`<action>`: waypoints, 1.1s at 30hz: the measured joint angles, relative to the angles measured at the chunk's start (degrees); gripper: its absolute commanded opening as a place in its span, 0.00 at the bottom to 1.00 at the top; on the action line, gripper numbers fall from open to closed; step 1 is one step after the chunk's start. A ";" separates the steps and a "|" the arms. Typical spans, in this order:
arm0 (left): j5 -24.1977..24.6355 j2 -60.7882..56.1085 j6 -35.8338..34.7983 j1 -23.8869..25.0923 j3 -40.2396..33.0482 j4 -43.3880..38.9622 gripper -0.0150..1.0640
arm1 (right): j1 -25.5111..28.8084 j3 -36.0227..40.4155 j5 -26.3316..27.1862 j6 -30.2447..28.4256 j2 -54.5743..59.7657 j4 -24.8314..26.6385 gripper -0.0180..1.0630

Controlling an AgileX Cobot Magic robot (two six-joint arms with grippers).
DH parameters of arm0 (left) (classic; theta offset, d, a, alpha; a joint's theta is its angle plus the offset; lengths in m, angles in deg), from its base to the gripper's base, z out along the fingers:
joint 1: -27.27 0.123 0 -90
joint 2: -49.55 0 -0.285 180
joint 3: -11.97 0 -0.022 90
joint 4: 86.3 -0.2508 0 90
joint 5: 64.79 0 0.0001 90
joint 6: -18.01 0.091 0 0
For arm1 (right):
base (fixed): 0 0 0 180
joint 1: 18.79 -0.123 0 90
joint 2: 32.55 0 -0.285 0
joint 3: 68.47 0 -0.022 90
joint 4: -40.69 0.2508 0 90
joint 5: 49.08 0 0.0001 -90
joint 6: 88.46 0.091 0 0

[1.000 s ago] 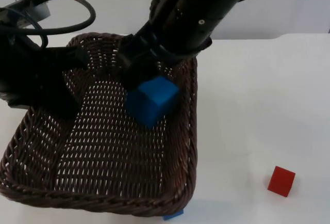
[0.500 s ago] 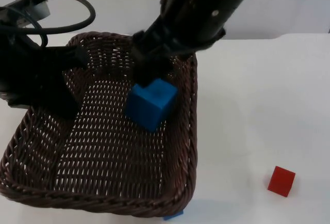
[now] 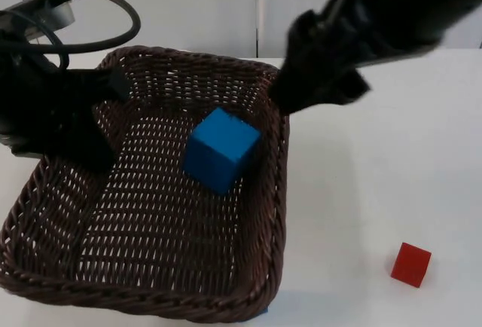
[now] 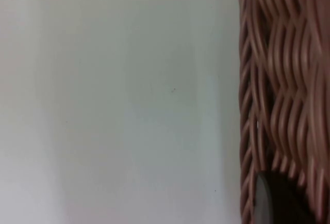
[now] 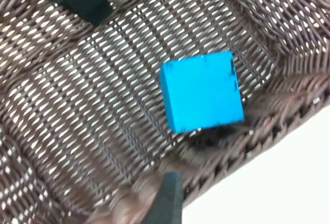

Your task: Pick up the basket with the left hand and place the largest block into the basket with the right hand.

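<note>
Inside the basket [image 3: 151, 267] sits the big blue block [image 3: 221, 148], free of both arms. Left gripper [image 3: 64, 127] pinches the basket's rim; right gripper [image 3: 316, 78] beside the basket, fingers' state unclear. Placing looks done; next: clear the right arm, keep the basket level.

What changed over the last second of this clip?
The right end effector let go of the blue block and pulled up and away to the right, past the basket rim. The block now rests in the basket. The left end effector still holds the basket; the red block stayed put.
</note>
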 measured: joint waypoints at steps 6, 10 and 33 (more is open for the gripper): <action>-0.89 0.00 2.34 0.00 0.00 0.60 0.01 | 0.00 5.73 2.50 1.11 -6.86 0.00 0.73; -2.39 0.00 2.85 0.00 0.13 2.22 0.01 | 0.00 6.40 3.72 1.65 -8.76 0.00 0.73; 1.12 28.40 3.89 -6.02 29.17 13.68 0.01 | 0.00 6.54 7.10 3.92 -9.38 0.14 0.73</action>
